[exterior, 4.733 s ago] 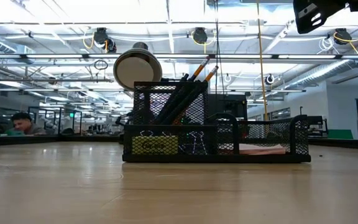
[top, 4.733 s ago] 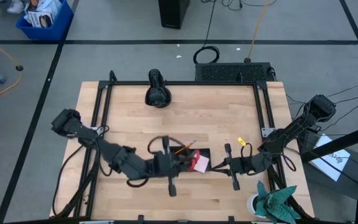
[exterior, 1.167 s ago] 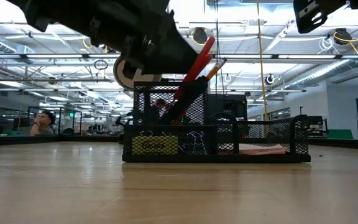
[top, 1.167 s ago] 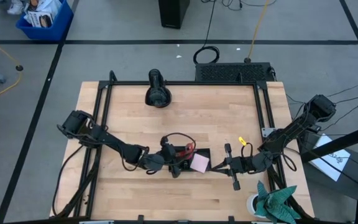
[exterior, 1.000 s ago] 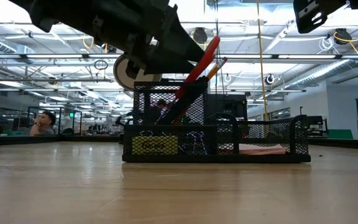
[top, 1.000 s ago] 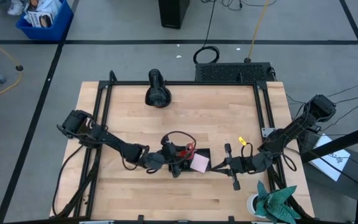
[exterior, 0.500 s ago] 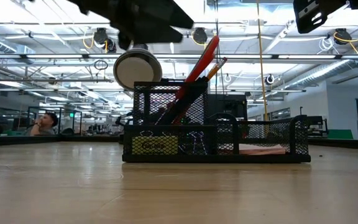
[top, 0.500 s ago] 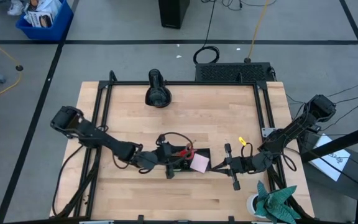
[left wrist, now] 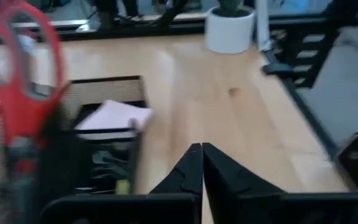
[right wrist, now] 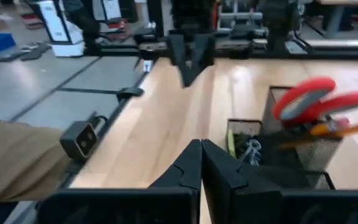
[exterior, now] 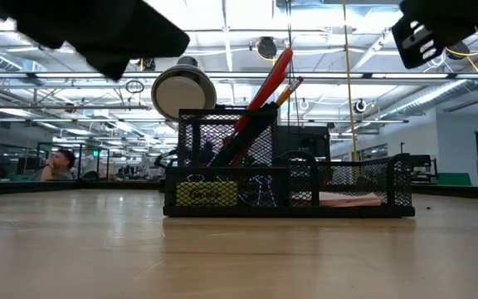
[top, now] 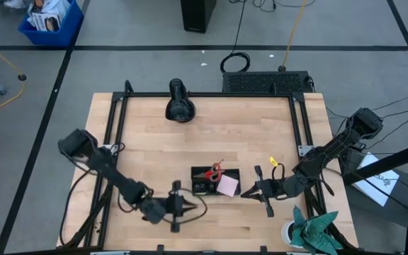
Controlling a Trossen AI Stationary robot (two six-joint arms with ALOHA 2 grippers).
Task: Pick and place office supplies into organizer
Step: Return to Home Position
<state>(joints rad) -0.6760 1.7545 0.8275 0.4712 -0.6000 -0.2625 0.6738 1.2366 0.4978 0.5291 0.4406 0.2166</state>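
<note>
The black mesh organizer (top: 215, 181) (exterior: 289, 178) stands mid-table. The red-handled scissors (top: 214, 172) (exterior: 265, 81) (left wrist: 18, 93) (right wrist: 323, 99) lean handles-up in its tall cup beside an orange pencil (exterior: 289, 88). The pink sticky-note pad (top: 227, 185) (left wrist: 114, 116) lies in a low compartment, and binder clips (exterior: 256, 191) lie in the front one. My left gripper (top: 180, 207) (left wrist: 201, 149) hovers shut, to the near left of the organizer. My right gripper (top: 249, 193) (right wrist: 201, 146) is shut just right of it. A small yellow tag is on my right arm's cable.
A black cylindrical device with a round head (top: 179, 106) (exterior: 183, 93) lies toward the far edge. A white pot (left wrist: 230, 28) with a teal plant (top: 312, 228) sits at the near right corner. Bare wood lies to the organizer's left and far side.
My left gripper has left the scissors standing in the organizer's tall cup, has come down, and has drawn back toward the table's near-left. The scissors now lean there, handles up.
</note>
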